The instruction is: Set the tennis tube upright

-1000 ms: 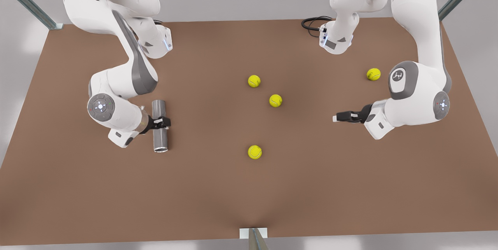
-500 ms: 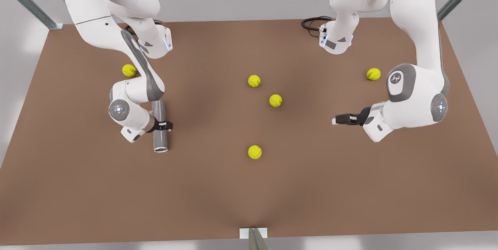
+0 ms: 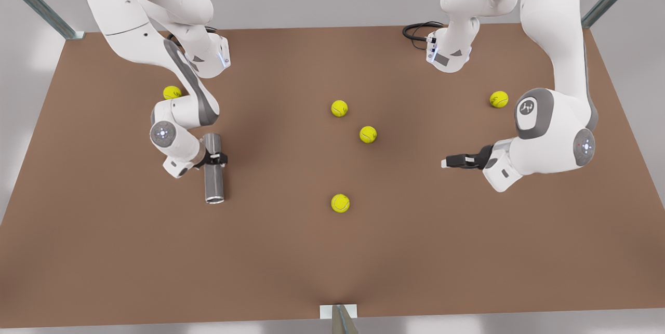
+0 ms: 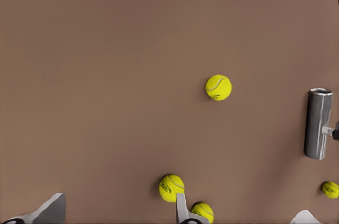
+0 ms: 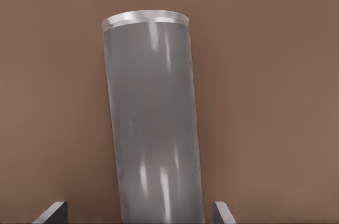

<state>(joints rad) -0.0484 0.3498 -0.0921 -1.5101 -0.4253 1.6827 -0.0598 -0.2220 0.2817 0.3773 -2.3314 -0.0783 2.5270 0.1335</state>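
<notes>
In the front view, the slim grey metallic tennis tube [image 3: 213, 181] lies flat on the brown table [image 3: 332, 261] in the left half of the frame. Its long axis runs up and down the picture and its hollow rimmed end points toward the bottom edge. My right gripper [image 3: 217, 158] reaches in from the tube's left and straddles it a little above its middle, one dark finger on each side. My left gripper [image 3: 448, 161] waits well apart at the right of the frame, high over bare table and pointing toward the centre. Five small yellow tennis balls [image 3: 339, 108] are scattered about: two near the centre, one lower centre, one at the far right, and one at the upper left, partly behind my right arm. In the left wrist view, the tube shows at the right edge of the frame, still lying down, with my right gripper just touching the frame edge beside it. Four balls are in sight, and my own fingertips [image 4: 50, 211] at the bottom edge stand apart with table between them. In the right wrist view, the tube fills the centre, slightly tilted in the frame with its rim near the top. My fingertips [image 5: 53, 212] sit at the bottom corners, spread wider than the tube, with table visible between them and its sides, so they are not clamped on it.
</notes>
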